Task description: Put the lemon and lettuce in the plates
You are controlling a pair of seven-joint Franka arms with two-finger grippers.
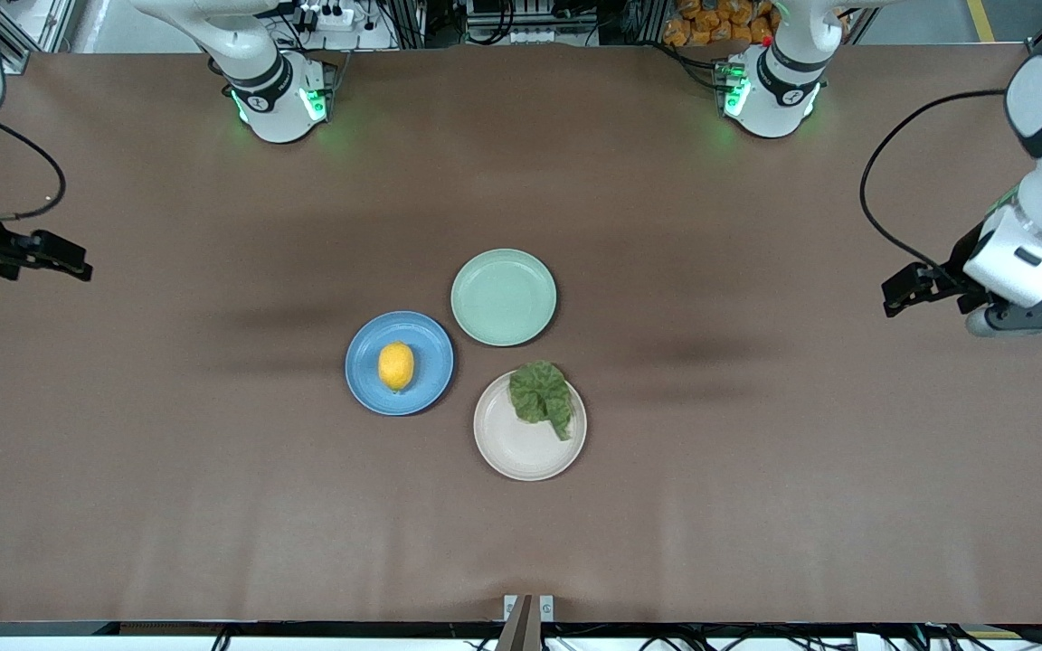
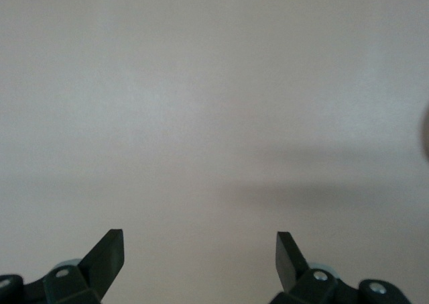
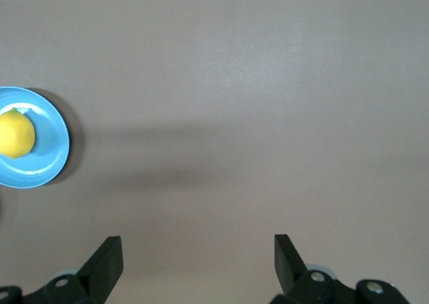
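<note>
The lemon (image 1: 396, 365) lies in the blue plate (image 1: 431, 380) near the middle of the table. The lettuce (image 1: 541, 395) lies in the cream-white plate (image 1: 521, 452), over the rim edge toward the robots. My right gripper (image 1: 78, 264) hangs open and empty over bare table at the right arm's end. Its wrist view (image 3: 198, 243) shows the lemon (image 3: 15, 134) in the blue plate (image 3: 50, 160) well away from its fingers. My left gripper (image 1: 892, 297) hangs open and empty over bare table at the left arm's end. Its wrist view (image 2: 200, 240) shows only table.
An empty pale green plate (image 1: 503, 297) sits just farther from the front camera than the other two plates, touching or nearly touching the blue one. Brown table surface surrounds the three plates.
</note>
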